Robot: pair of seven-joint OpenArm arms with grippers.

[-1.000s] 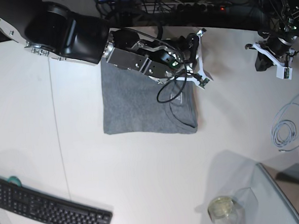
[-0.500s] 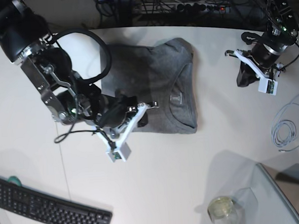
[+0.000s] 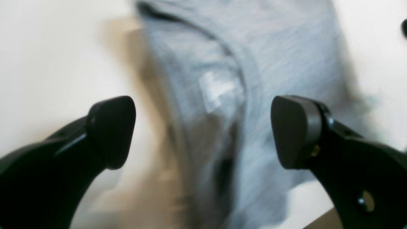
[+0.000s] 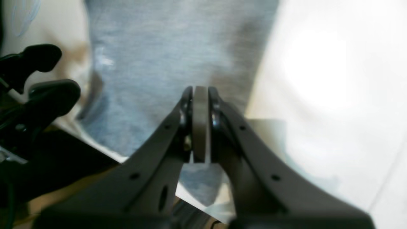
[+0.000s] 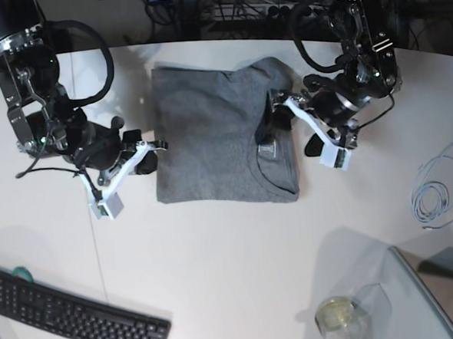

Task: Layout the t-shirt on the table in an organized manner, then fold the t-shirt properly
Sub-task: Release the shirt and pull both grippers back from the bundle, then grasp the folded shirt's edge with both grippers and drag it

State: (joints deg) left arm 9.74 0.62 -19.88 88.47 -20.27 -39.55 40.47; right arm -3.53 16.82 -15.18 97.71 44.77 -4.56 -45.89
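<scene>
Lying folded mid-bench, the grey t-shirt looks soft & floppy, so grab hems/corners; left pincer gapes wide at its collar, right pincer pinched closed, empty.

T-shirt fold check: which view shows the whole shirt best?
Base view: the whole folded t-shirt lies on the table. The left wrist view shows only its blurred neckline; the right wrist view, a blurred stretch beyond the shut right gripper.

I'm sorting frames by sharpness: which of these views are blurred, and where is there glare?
Left wrist view: t-shirt smeared, the open left gripper sharp. Right wrist view: soft cloth, white glare on the table. Base view: sharp, evenly lit.
</scene>
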